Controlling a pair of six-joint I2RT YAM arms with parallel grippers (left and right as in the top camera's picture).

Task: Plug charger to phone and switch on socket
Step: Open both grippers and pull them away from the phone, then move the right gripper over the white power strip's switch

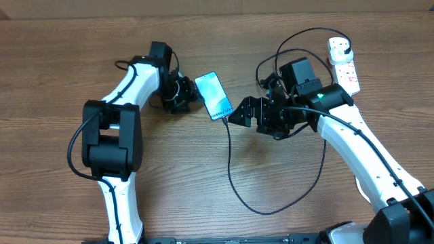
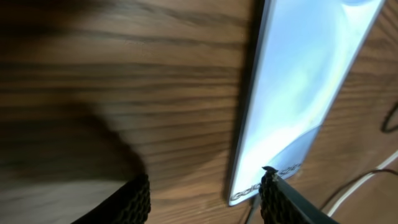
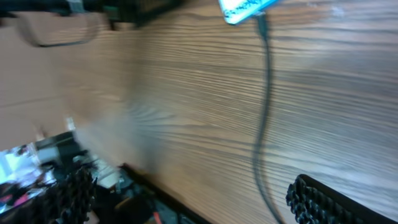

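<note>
Overhead, the phone (image 1: 213, 95) is seen lying flat on the wooden table (image 1: 54, 47), screen up and lit cyan, between the two arms. The left gripper (image 1: 183, 95) is held just beside the phone's left edge, and the right gripper (image 1: 243, 112) is placed near its lower right corner. The charger (image 1: 229, 163) is joined to the phone's lower end, looped across the table and led up to the socket (image 1: 344, 66), which is set well apart at the far right with the white plug seated in it. Left wrist: the two fingers (image 2: 134, 199) are seen spread apart; the phone's lower corner is overlapped by one of them, the other is kept clear of it over bare wood, and nothing is clamped. Right wrist: the fingers (image 3: 68, 193) are parted wide with nothing gripped, and the black cable is seen running on the table from the phone's end down between them.
</note>
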